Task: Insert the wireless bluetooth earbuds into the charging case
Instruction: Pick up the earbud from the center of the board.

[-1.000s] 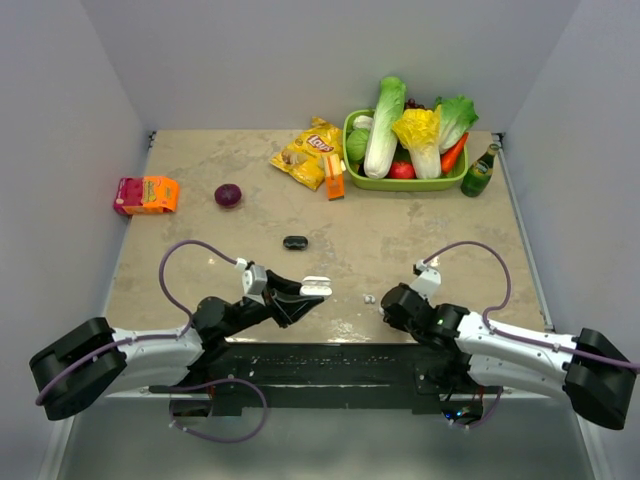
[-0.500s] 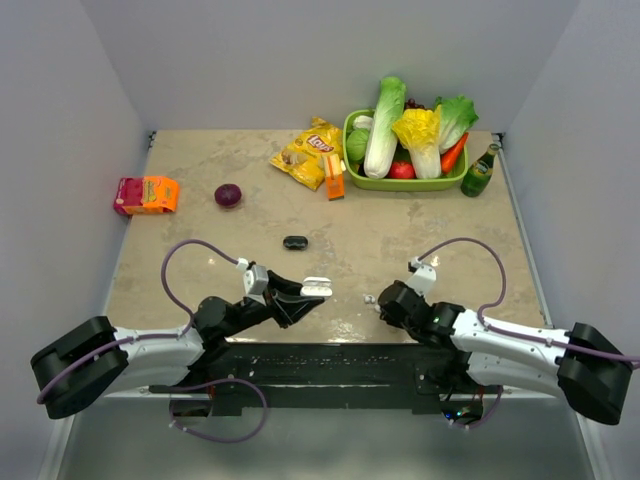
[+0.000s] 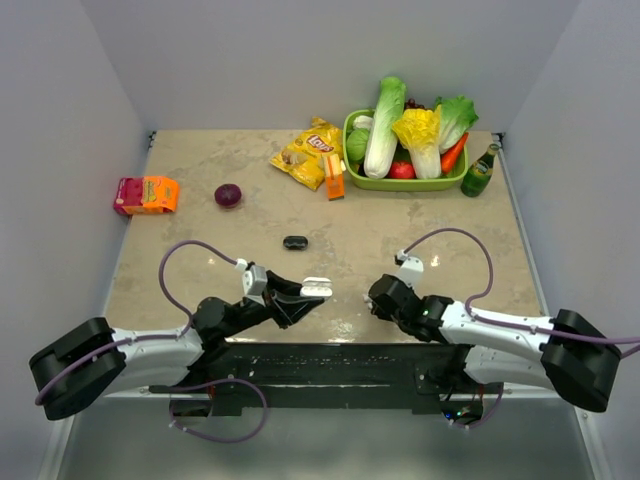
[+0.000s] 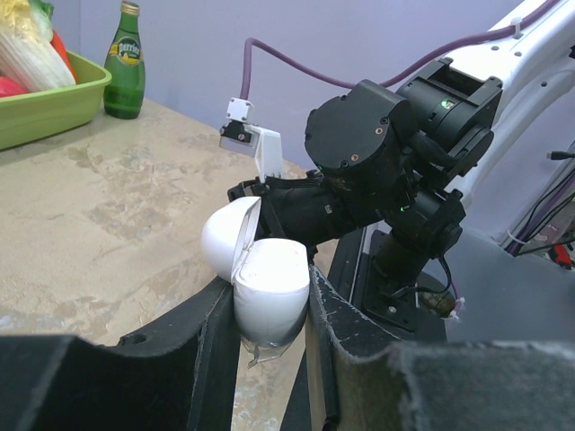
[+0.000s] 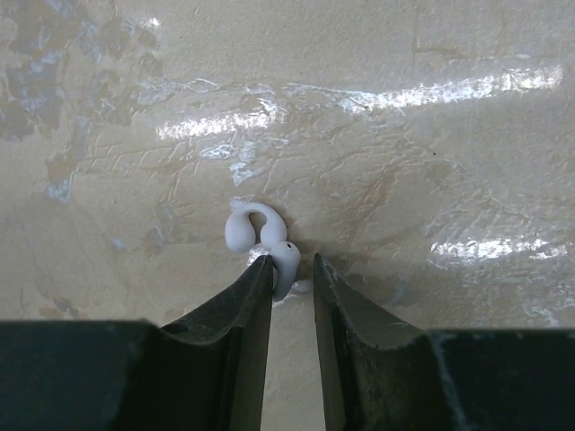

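White plastic shows in the middle of my left wrist view: the charging case [image 4: 268, 289] sits clamped between the left gripper [image 4: 267, 316] pads with its lid hinged up and back, held off the marble-patterned table [image 3: 450, 240] near the front edge. From above, that case [image 3: 316, 287] faces the right gripper [image 3: 375, 297], which is down low on the table just beside it. On my right wrist feed the white earbuds [image 5: 269, 235] lie touching each other on the glossy surface. The nearer bud [image 5: 286, 260] pokes into the narrow gap between the right fingertips and leans on the left-hand finger. I cannot tell whether the claw actually pinches it. Further back, a small black case [image 3: 295, 242] lies alone mid-table, well apart from both arms. A green basket [image 3: 405, 184] of vegetables and a green bottle [image 3: 480, 170] stand at the far right.
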Tool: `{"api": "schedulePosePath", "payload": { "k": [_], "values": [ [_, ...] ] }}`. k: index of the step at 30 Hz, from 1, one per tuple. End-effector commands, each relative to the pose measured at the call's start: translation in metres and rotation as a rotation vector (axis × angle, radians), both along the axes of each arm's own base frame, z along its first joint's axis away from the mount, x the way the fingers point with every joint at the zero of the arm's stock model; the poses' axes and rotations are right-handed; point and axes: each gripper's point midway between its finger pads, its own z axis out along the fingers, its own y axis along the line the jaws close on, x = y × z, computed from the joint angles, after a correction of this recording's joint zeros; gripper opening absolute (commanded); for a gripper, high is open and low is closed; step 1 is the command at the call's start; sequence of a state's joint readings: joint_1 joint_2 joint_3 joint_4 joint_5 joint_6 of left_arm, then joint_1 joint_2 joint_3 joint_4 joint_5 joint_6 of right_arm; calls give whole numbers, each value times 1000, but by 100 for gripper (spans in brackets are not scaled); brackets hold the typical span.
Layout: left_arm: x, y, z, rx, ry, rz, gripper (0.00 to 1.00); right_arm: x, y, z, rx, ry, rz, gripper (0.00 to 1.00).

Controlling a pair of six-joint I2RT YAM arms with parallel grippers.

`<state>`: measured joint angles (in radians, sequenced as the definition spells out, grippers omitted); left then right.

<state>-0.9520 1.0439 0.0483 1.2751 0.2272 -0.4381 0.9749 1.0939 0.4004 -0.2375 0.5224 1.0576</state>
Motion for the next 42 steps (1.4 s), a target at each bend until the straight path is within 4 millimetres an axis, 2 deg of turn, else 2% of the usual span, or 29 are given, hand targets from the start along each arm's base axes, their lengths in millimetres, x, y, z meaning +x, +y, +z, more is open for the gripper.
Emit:
{"api": "schedulePosePath", "payload": {
  "k": [1,7,10,11,13,17,21,22,23,24,26,27,28,29,30,31,32,33,36,38,42],
  "values": [
    [-23,31,-9,-74,-47,3,0,12,17,15,38,-42,23,28],
    [-22,31,-9,-71,-46,5,0,11,19,12,36,-36,37,21],
    [-22,31,-10,-68,-46,4,0,11,17,14,34,-42,34,13],
    [-22,31,-11,-65,-44,4,0,11,17,17,41,-47,32,5],
    [-22,31,-11,-64,-43,4,0,12,14,21,41,-56,23,0],
    [-21,31,-11,-66,-43,9,0,12,7,36,23,-79,24,0],
    [-20,32,-11,-67,-42,18,0,17,10,78,0,-158,117,0],
    [-19,32,-11,-66,-40,21,0,20,17,106,32,-207,151,0],
    [-19,33,-11,-69,-41,24,0,16,23,116,37,-206,216,0],
    [-19,33,-11,-69,-43,29,0,18,32,145,40,-258,292,0],
    [-17,34,-13,-59,-45,40,0,9,41,163,23,-243,405,0],
    [-17,34,-14,-55,-47,42,0,10,49,192,20,-283,460,0],
    [-17,33,-16,-43,-52,39,0,6,47,189,-33,-247,498,0],
    [-18,34,-15,-44,-60,36,0,3,51,197,-47,-245,533,0],
    [-18,33,-15,-40,-61,36,0,-1,59,220,-55,-291,598,0],
    [-17,33,-21,-17,-46,35,0,-7,61,225,-76,-296,641,0],
    [-17,34,-20,-23,-46,38,0,-12,67,232,-85,-314,682,0],
    [-18,34,-21,-22,-38,34,0,-26,80,247,-84,-361,788,0],
    [-25,35,-21,-32,-38,-1,0,-47,96,261,-109,-404,963,0],
    [-34,32,-19,-31,-51,-54,0,-55,100,256,-158,-397,1043,0],
    [-44,22,-20,3,-59,-139,0,-65,102,261,-194,-408,1128,0]
  ]
}}
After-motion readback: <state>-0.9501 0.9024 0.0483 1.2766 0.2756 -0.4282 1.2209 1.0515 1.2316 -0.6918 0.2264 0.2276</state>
